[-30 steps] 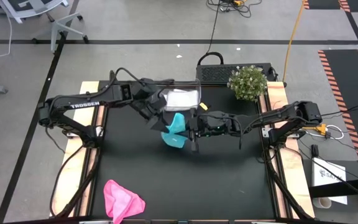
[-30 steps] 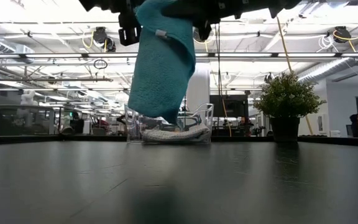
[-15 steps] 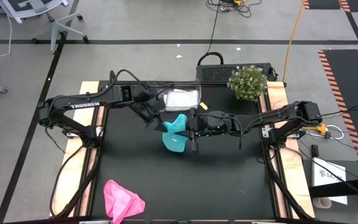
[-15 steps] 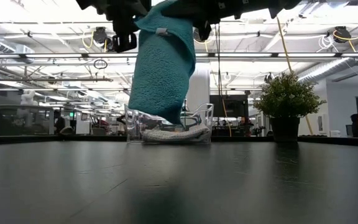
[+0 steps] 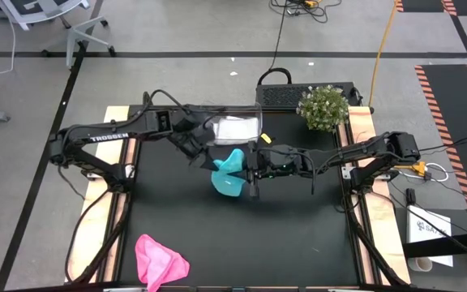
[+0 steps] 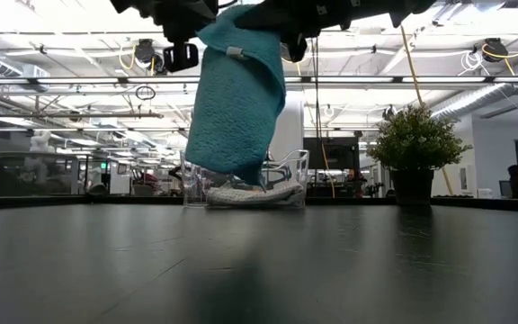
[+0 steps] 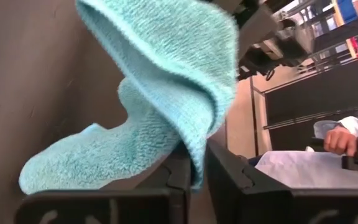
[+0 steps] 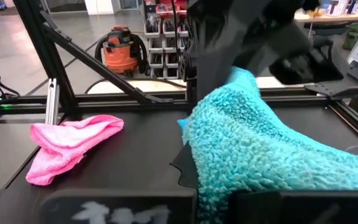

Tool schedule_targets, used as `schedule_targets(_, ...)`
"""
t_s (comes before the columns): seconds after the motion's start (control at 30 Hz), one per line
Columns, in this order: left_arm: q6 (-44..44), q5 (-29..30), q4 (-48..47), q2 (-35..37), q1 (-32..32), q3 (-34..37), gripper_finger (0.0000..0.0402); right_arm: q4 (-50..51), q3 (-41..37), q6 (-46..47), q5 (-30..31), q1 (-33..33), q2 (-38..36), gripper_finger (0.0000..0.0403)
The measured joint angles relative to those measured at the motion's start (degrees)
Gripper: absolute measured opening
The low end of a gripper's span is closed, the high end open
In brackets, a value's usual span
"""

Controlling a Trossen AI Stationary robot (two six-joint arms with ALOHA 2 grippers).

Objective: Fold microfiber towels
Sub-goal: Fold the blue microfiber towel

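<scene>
The teal towel point(image 5: 229, 173) hangs over the middle of the table, held up between my two grippers. In the low view the teal towel point(image 6: 236, 99) droops in a long fold, its lower end above the black tabletop. My left gripper point(image 5: 212, 164) is at its left side and shut on it. My right gripper point(image 5: 249, 169) is at its right side, also shut on it. The pink towel point(image 5: 160, 261) lies crumpled at the table's near left edge. A pale grey-white towel point(image 6: 252, 192) lies inside the clear tub point(image 5: 235, 128) at the far edge. My left gripper pinches a rolled-over edge of the teal towel point(image 7: 196, 163) between its two fingers point(image 7: 169, 180). It comes slanting down from the table's far left. The cloth bulges out past the fingers and hangs slack, clear of the table. My right gripper pinches the towel's upper right part point(image 8: 211, 185) between its two fingers, reaching in level from the table's right. How many layers it holds I cannot tell. The towel hangs below it, off the table.
A potted plant point(image 5: 323, 107) stands at the far right corner, with a black box point(image 5: 276, 96) beside it behind the tub. Bare black tabletop point(image 5: 298, 235) stretches near and right of the hanging towel. A person's hand point(image 7: 340, 138) shows beyond the table.
My left gripper has shut on the teal towel's left edge and tipped a little further down, staying in place. The towel has kept hanging from my still right gripper, its upper left part now gathered toward the left fingers.
</scene>
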State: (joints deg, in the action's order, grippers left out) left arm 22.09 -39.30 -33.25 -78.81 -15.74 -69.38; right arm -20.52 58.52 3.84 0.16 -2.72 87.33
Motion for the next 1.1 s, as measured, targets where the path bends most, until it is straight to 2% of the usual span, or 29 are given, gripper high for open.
schedule_targets(0.23,0.0,0.3,0.1,1.1,-0.4,0.0,0.0086,-0.2,0.0,0.2,-0.2,0.0,0.0,0.0)
schedule_targets(0.43,-0.8,1.9,0.0,1.0,-0.4,0.0,0.0106,-0.4,0.0,0.7,-0.2,-0.3,0.0,0.0)
schedule_targets(0.57,-1.5,4.9,-0.3,1.0,-1.0,0.0,0.0108,-0.6,0.0,0.6,-0.2,-0.8,0.0,0.0)
schedule_targets(1.1,-0.7,3.7,-1.0,1.0,-0.5,0.0,0.0108,-2.3,0.0,-1.2,-0.2,-0.7,0.0,0.0)
